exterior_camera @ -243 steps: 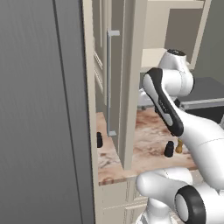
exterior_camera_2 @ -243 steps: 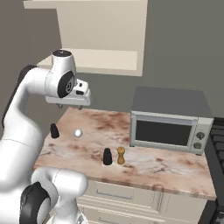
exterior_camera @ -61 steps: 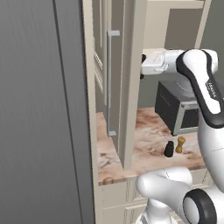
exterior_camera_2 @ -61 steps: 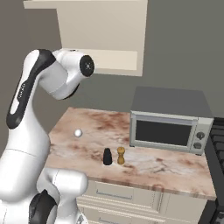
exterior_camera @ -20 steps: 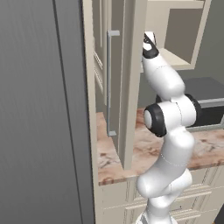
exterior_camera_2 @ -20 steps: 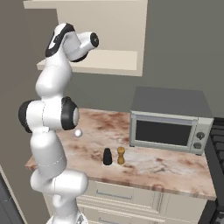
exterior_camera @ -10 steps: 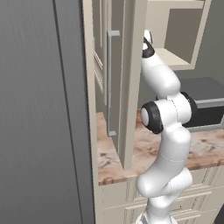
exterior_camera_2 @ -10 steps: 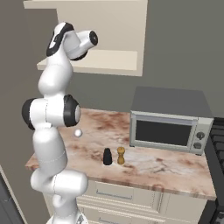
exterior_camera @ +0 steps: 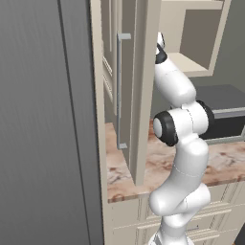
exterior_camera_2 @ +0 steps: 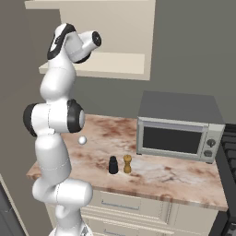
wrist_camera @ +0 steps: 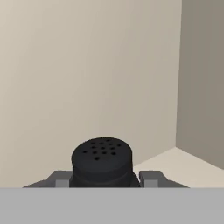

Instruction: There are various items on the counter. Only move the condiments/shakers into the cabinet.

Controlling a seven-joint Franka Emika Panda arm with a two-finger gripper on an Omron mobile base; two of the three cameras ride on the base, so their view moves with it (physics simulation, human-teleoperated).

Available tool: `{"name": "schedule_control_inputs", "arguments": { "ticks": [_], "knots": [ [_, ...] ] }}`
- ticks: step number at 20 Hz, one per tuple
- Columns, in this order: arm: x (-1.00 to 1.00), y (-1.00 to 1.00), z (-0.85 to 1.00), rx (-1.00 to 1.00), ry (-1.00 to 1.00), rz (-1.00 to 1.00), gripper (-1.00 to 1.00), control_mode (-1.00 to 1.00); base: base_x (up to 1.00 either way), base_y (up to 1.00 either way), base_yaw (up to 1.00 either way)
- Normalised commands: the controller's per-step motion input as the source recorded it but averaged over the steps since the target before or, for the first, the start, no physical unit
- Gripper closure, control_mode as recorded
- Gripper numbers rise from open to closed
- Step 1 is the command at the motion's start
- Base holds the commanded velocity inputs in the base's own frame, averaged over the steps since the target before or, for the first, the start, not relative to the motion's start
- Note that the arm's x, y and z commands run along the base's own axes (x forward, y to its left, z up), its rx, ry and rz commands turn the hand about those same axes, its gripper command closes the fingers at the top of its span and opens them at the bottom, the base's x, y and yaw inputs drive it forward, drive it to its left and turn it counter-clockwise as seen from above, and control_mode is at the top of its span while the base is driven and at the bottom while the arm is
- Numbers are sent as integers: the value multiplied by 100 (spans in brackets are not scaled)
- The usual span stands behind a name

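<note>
Everything is evenly and softly lit, without glare; only faint shadows are cast, and rendered edges are kept sharp throughout.

There are three shakers in total. Two of them are black: one black shaker [wrist_camera: 102,161] with a holed cap sits between the two jaws, and one black shaker [exterior_camera_2: 112,165] stands on the counter [exterior_camera_2: 184,179], far below the jaws. One golden-tan shaker [exterior_camera_2: 127,164] stands just beside that second black one. There is also one small white ball [exterior_camera_2: 82,140], one microwave [exterior_camera_2: 179,133], and several cabinets [exterior_camera_2: 120,46].
</note>
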Motion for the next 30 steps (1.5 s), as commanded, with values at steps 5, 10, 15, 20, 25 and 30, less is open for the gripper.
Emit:
{"name": "schedule_control_inputs", "arguments": {
  "ticks": [5,10,15,20,25,30],
  "knots": [
    [-17,-8,0,0,-13,0,-100,-100,0,0,0],
    [-53,-35,0,-1,-11,0,-100,-100,0,0,0],
    [-89,-51,5,0,-12,-1,-100,-100,0,0,0],
    [-100,-27,34,0,-18,-3,-100,-100,0,0,0],
    [-100,0,38,0,-18,-11,-100,-100,0,0,0],
    [-100,-3,8,-2,-8,-28,-100,-100,0,0,0]
  ]
}}
